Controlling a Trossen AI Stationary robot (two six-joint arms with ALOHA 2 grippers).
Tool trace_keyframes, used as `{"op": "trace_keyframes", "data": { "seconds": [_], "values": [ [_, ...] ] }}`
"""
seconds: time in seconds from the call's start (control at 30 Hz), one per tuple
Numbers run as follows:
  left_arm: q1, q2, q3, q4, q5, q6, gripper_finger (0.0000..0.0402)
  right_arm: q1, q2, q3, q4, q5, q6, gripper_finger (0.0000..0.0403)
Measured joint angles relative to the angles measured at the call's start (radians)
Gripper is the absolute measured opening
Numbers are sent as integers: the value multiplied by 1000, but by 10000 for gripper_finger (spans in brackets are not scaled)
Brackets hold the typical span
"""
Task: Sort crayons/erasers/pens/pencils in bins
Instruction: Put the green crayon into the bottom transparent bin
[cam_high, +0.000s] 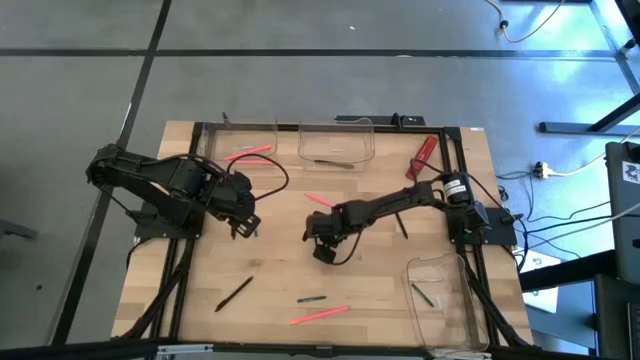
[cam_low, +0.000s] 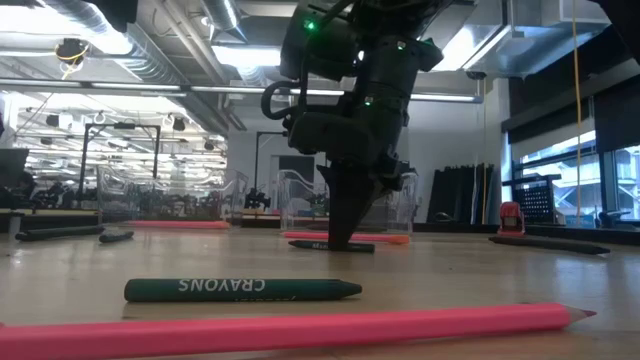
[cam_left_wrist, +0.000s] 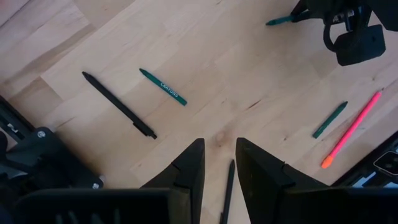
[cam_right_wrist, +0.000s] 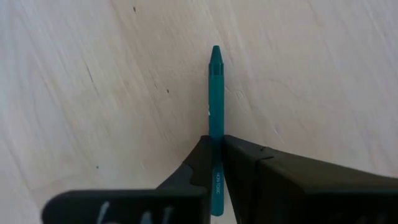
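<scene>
**Centre crowded, near edge littered**

Your right gripper (cam_high: 324, 243) stands mid-table with its arm slanting across the right half, blocking passage there. Bare wood lies open between it and the left gripper (cam_high: 245, 226). Near the front edge, a black pen (cam_high: 233, 293), green crayon (cam_high: 311, 298) and pink pencil (cam_high: 319, 316) lie apart.

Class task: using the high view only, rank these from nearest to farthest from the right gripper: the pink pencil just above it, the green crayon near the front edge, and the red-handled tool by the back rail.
From the right gripper:
1. Pink pencil, just behind it, mid-table.
2. Green crayon, toward the front edge.
3. Red-handled tool, back right by the rail.
</scene>
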Motion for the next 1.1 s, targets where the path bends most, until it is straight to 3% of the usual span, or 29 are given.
{"op": "trace_keyframes", "data": {
  "seconds": [0.33, 0.77, 1.1],
  "values": [
    [0, 0, 0, 1, -4, 2, 84, 0, -24, 16, -14, -18, 5, 27],
    [0, 0, 0, 0, -9, 2, 84, -13, -27, 130, -189, -21, 3, 28],
    [0, 0, 0, 10, -9, 28, 84, -11, -41, 300, -374, -22, -50, 28]
  ]
}}
